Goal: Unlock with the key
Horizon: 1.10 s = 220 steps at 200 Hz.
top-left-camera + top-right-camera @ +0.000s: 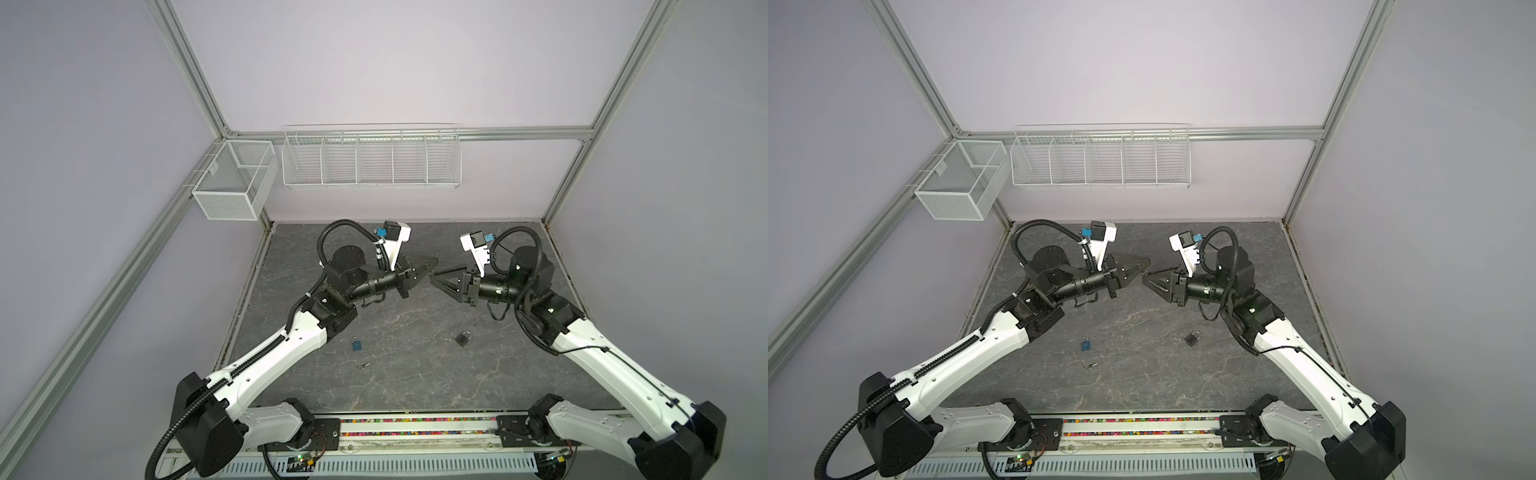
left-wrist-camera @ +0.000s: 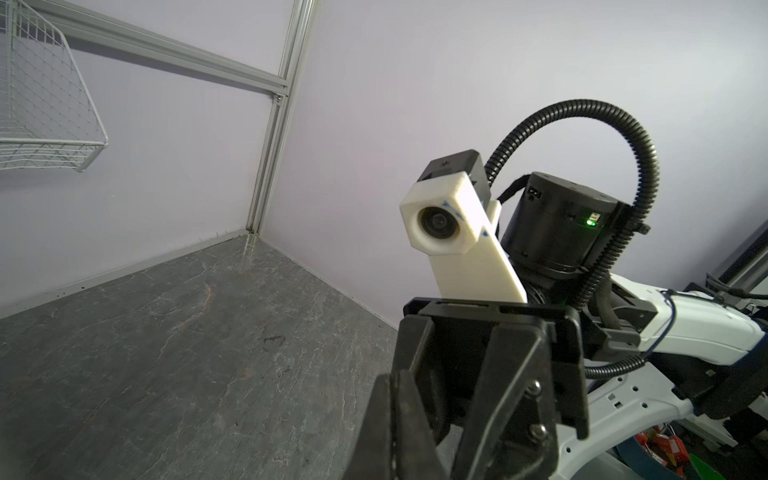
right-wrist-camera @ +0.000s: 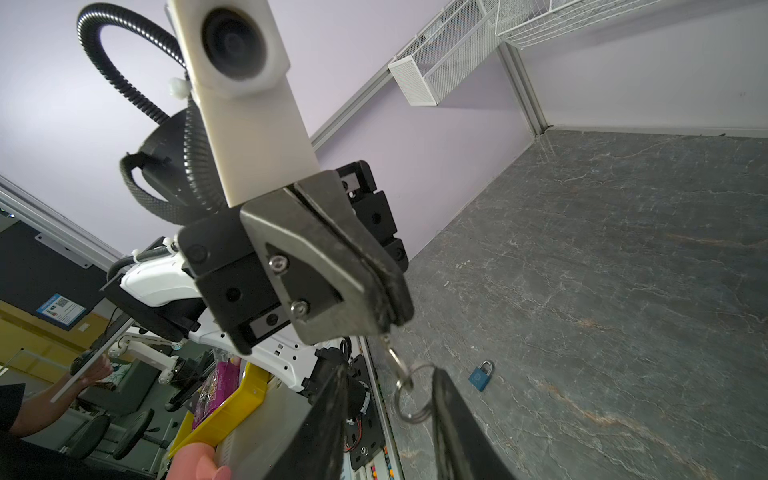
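The grey stone-look table (image 1: 415, 374) fills the floor of the cell, and both arms reach in over it from my near edge and meet above the middle. On the back wall I see a long wire rack (image 1: 371, 160), with a smaller mesh basket (image 1: 232, 183) on the left wall beside it.

The left gripper (image 1: 432, 268) is up off the table and points toward the right one. In the right wrist view its jaws (image 3: 392, 320) are pressed fully together, pinching the key (image 3: 390, 353). The key pokes out of the tips with its ring (image 3: 411, 399) dangling below.

The right gripper (image 1: 433, 277) faces it tip to tip, at the same height. Its fingers (image 3: 453, 415) stand partly apart, one on each side of the hanging ring. The ring runs up against one finger and there is clear space to the other. I cannot tell whether it actually touches, and I see no grip on it.

Down on the table the black padlock (image 1: 463, 337) lies right of centre, near the right arm. The blue padlock (image 1: 357, 344) lies flat left of centre, well apart from the black one. Just in front of the blue one is a small silvery piece (image 1: 364, 365), too small for me to identify.
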### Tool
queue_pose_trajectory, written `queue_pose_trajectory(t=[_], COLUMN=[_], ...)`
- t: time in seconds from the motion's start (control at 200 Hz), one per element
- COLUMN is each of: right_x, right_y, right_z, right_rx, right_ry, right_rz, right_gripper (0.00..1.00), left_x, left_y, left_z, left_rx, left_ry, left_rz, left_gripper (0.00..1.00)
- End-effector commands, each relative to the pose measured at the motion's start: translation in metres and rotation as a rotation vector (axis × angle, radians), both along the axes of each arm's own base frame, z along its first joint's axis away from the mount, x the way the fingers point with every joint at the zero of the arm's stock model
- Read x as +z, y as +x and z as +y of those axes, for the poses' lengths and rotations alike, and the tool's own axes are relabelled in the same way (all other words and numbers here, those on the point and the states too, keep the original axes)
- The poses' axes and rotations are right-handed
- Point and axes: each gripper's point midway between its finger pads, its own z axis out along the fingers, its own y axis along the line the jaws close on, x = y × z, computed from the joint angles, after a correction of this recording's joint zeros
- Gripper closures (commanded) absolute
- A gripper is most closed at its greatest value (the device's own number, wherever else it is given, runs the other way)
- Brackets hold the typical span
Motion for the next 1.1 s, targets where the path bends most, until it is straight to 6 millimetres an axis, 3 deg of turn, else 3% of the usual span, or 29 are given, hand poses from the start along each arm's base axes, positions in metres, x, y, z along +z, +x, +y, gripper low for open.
queue_pose_trajectory(t=[0.0,1.095], right_x=[0.0158,0.0107], right_y=[0.0001,-0.0009], right_z=[0.0021,-0.0005], right_rx=[0.028,0.058], right_ry=[0.033,0.038], right_rz=[-0.051,-0.054], right_gripper=[0.67,0.78], left_x=[0.0198,0.0234], left_y=[-0.0025,-0.0047], left_z=[-0.0011,-0.0050], left_rx=[-0.024,-0.055], left_ry=[-0.029,-0.034], left_rz=[-0.050,-0.054], left_gripper=[1.00,1.00])
